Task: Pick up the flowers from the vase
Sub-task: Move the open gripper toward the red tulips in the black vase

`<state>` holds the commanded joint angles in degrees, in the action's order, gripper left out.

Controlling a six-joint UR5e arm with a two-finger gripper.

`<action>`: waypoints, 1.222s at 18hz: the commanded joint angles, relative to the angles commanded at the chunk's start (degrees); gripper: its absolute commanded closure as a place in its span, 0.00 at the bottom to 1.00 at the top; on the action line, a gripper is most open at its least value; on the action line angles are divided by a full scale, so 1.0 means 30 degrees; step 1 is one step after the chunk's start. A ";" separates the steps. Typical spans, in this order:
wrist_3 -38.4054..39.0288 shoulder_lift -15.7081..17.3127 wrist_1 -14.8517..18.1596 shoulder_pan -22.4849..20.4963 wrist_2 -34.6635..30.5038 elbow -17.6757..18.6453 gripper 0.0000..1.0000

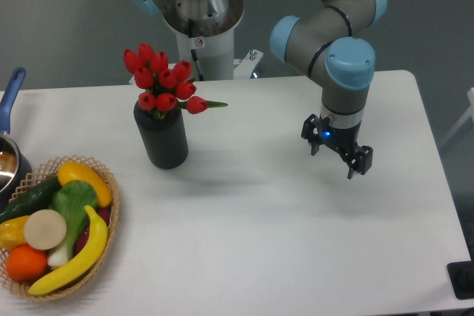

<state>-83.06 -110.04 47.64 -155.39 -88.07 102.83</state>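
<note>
The arm (326, 38) comes in from the top of the frame, its grey links and light-blue joint caps bending in the upper right, with the wrist pointing down. The pincer (338, 158) hangs right of centre, its two dark fingers (361, 162) spread apart with nothing between them. The robot's base (194, 12) stands at upper centre.
</note>
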 joint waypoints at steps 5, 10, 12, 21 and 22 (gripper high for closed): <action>0.0000 0.0088 -0.0350 -0.0058 0.0961 0.0322 0.00; 0.0932 0.0467 -0.1378 -0.0467 0.5149 0.1669 0.00; 0.1462 0.0877 -0.1407 -0.0585 0.6439 0.2079 0.00; 0.3926 0.1231 -0.1611 0.0119 1.3634 0.2022 0.00; 0.3925 0.1201 -0.1612 -0.0086 1.5016 0.2110 0.00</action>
<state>-71.28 -106.43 42.80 -155.65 -43.02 109.16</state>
